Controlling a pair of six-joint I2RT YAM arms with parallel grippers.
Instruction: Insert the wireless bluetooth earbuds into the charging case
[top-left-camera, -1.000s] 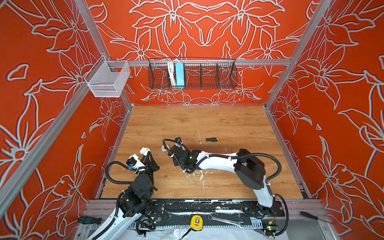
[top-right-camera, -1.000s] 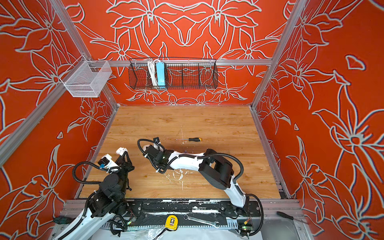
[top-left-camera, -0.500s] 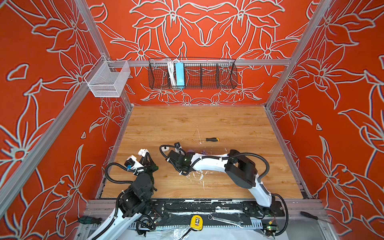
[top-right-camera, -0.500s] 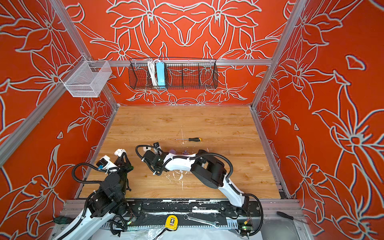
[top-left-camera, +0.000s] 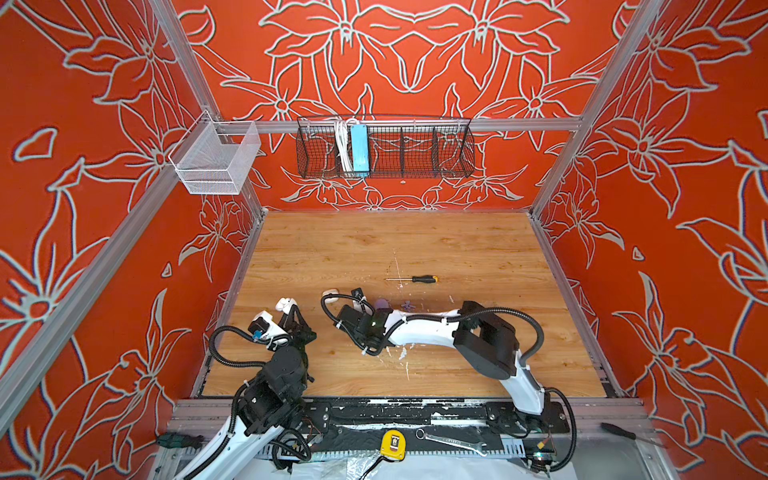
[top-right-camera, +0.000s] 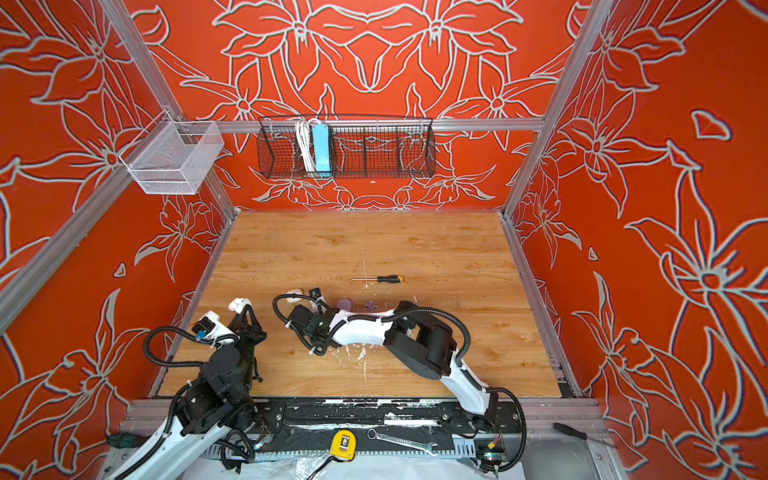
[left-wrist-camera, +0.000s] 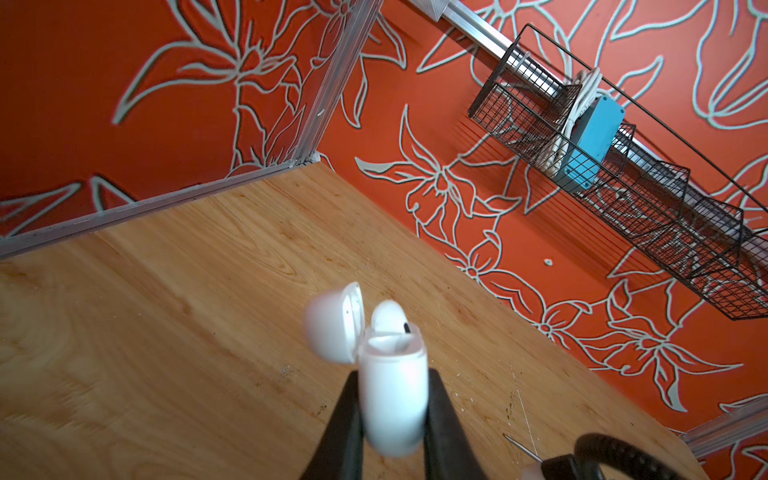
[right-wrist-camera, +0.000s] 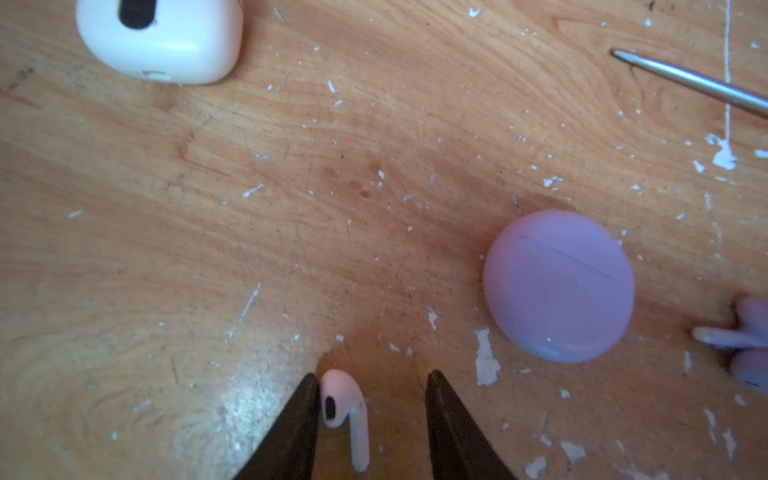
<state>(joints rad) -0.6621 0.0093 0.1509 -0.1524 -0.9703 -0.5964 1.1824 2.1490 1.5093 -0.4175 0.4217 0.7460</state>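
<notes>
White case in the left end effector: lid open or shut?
Open. In the left wrist view the white case has its lid swung aside, and one white earbud pokes up from it.

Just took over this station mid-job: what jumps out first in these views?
The left gripper clamps an open white charging case, one earbud already seated inside. The right gripper straddles a loose white earbud lying on the table, jaws open, near a round lilac case.
</notes>
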